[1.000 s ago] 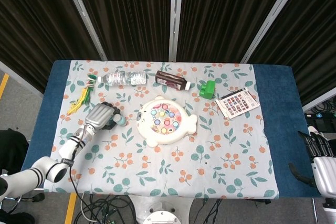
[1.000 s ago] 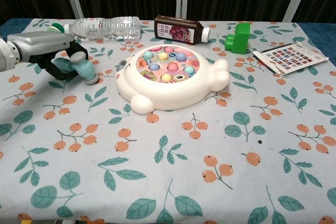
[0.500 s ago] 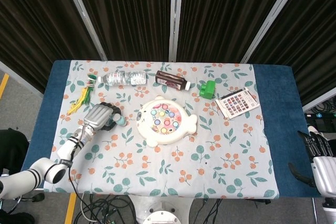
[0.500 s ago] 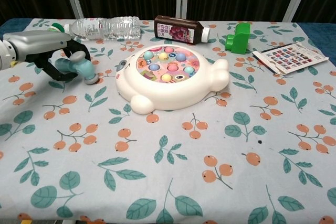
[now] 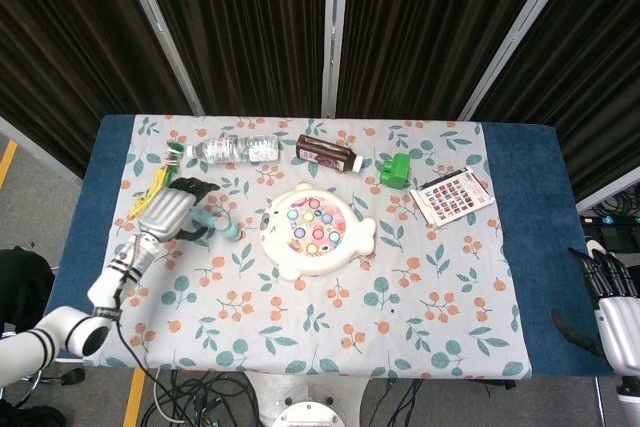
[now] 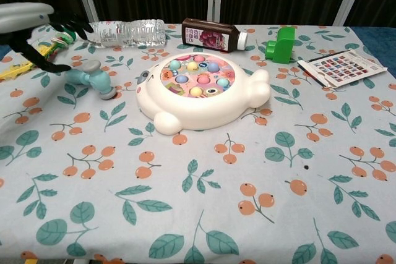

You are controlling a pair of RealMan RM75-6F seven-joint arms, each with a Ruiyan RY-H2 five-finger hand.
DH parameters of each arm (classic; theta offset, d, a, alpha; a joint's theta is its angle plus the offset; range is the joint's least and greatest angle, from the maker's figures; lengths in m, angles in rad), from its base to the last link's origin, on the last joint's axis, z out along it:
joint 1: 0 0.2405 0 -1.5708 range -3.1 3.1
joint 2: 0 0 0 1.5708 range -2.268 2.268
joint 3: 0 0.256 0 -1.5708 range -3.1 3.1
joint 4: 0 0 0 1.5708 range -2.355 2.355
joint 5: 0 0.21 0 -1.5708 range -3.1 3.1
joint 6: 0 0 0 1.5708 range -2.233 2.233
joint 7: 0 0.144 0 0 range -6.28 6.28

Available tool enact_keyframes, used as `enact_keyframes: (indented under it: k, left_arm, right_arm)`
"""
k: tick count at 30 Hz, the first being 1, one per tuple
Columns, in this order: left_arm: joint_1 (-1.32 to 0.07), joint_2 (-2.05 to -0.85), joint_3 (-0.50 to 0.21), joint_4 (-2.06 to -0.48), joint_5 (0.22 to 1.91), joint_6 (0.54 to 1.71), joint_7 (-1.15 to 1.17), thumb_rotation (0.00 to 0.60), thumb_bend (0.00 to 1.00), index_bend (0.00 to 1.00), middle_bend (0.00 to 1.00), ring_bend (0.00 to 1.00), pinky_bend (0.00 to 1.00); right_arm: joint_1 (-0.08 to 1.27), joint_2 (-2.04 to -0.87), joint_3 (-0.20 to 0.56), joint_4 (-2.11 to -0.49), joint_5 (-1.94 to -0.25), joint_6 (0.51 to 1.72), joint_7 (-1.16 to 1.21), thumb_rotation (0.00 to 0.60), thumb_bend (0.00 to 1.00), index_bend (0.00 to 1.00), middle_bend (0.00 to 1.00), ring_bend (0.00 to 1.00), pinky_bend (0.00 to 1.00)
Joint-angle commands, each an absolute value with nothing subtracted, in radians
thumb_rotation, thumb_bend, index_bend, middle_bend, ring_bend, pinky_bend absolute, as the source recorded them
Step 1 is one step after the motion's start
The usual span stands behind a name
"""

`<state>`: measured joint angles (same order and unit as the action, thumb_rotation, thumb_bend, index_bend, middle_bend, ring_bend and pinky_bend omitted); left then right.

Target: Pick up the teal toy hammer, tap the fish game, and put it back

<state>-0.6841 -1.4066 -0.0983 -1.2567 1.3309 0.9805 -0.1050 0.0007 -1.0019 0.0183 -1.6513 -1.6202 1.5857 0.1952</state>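
The teal toy hammer lies on the floral tablecloth just left of the white fish game. No hand is on it. My left hand hovers up and to the left of the hammer with its fingers spread, holding nothing. Past the table's right edge, low in the head view, my right hand hangs with its fingers apart and holds nothing.
Along the far side lie a clear water bottle, a brown bottle and a green block. A colour card booklet sits at the right. A yellow-green toy lies near my left hand.
My left hand has let go of the hammer and pulled up and left, fingers spreading. The hammer now rests on the cloth. The right hand has not moved.
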Motion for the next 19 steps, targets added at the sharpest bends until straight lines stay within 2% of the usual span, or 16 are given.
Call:
enact_keyframes:
  k: [1,7,13,19]
  left_arm:
    - [-0.583,-1.325,-0.124,-1.314,1.284,1.105,-0.124,0.600,0.21,0.19,0.20,0.13,0.17]
    - [-0.433,-1.269,-0.110,-1.373,1.248,1.281,-0.099,0.600,0.19,0.21,0.21,0.13,0.16]
    - [-0.269,-1.240,-0.044,-1.466,1.288,1.478,-0.036,0.600,0.19,0.24,0.22,0.13,0.16]
    - [-0.174,-1.235,0.003,-1.535,1.338,1.576,0.006,0.600,0.20,0.24,0.22,0.13,0.16]
  right_arm:
    - [0.010,-0.994,0.022,-1.646,-1.611,1.570,0.227,0.600,0.22,0.00,0.14,0.00,0.00]
    - [0.037,-0.994,0.028,-1.629,-1.604,1.530,0.276,0.600,0.22,0.00,0.14,0.00,0.00]
    - [0.045,-1.001,0.026,-1.623,-1.625,1.537,0.288,0.600,0.22,0.00,0.14,0.00,0.00]
    - [0.042,-1.016,0.021,-1.629,-1.635,1.545,0.260,0.600,0.22,0.00,0.14,0.00,0.00]
